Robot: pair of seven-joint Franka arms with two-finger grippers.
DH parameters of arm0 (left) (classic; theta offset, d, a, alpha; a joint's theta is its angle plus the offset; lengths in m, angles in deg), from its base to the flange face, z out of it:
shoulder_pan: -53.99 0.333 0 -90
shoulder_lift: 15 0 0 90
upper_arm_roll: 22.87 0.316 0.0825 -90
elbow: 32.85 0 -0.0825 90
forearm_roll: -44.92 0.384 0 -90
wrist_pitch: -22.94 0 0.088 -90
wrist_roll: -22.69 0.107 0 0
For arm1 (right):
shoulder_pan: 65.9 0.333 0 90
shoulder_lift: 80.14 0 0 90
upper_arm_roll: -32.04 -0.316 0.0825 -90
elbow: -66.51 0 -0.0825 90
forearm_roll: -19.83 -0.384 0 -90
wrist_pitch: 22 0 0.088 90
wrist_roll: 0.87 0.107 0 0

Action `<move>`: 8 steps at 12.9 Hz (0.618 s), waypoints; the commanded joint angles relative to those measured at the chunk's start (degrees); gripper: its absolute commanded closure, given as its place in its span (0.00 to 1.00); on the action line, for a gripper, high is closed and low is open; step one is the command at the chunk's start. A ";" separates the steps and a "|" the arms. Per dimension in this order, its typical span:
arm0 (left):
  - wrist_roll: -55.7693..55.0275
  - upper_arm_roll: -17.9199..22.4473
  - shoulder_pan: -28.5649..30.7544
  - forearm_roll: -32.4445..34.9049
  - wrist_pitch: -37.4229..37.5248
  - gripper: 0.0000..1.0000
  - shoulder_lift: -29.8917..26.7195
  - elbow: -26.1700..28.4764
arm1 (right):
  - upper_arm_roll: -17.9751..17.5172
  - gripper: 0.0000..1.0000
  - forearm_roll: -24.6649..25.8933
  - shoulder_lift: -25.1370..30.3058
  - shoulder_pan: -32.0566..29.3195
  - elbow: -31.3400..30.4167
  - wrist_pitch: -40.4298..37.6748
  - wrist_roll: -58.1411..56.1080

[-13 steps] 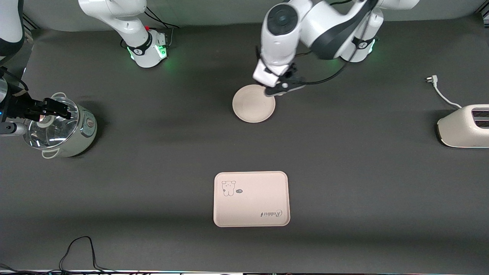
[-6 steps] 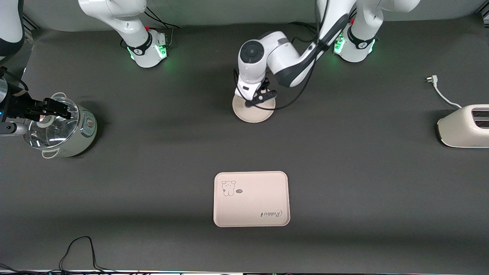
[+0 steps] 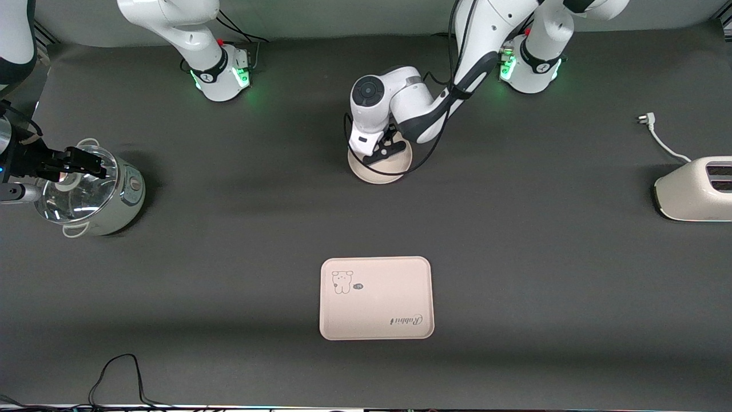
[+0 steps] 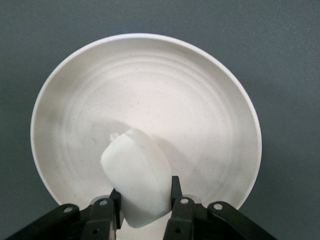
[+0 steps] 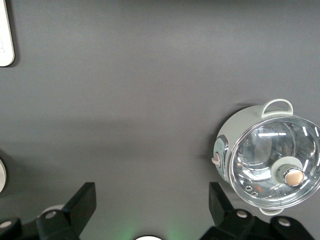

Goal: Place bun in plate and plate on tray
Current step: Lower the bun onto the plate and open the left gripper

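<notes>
Bun (image 4: 137,175) clamped in left gripper (image 4: 145,200) over the plate (image 4: 210,100).

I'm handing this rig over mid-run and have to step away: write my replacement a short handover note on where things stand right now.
Left end effector: shut on the bun, low over the plate; not yet released.
Right end effector: open, holding nothing, waiting above the table near the cooker at the right arm's end.
Plate: on the table, between the arm bases and the tray, which lies nearer the front camera and carries nothing.
Done: bun picked up and brought to the plate.
Left: let the bun go in the plate, then carry the plate onto the tray.
</notes>
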 commanded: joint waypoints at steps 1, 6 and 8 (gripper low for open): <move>-1.70 0.62 -0.81 1.17 0.05 0.00 -0.63 -0.18 | 0.36 0.00 0.46 0.03 0.28 0.27 -0.23 -1.11; -1.70 0.62 -0.28 1.44 0.14 0.00 -1.15 -0.27 | 0.36 0.00 0.46 0.03 0.28 0.27 -0.23 -1.20; -1.70 0.71 0.07 1.44 0.49 0.00 -1.59 -0.45 | 0.36 0.00 0.38 0.03 0.28 0.27 -0.23 -1.11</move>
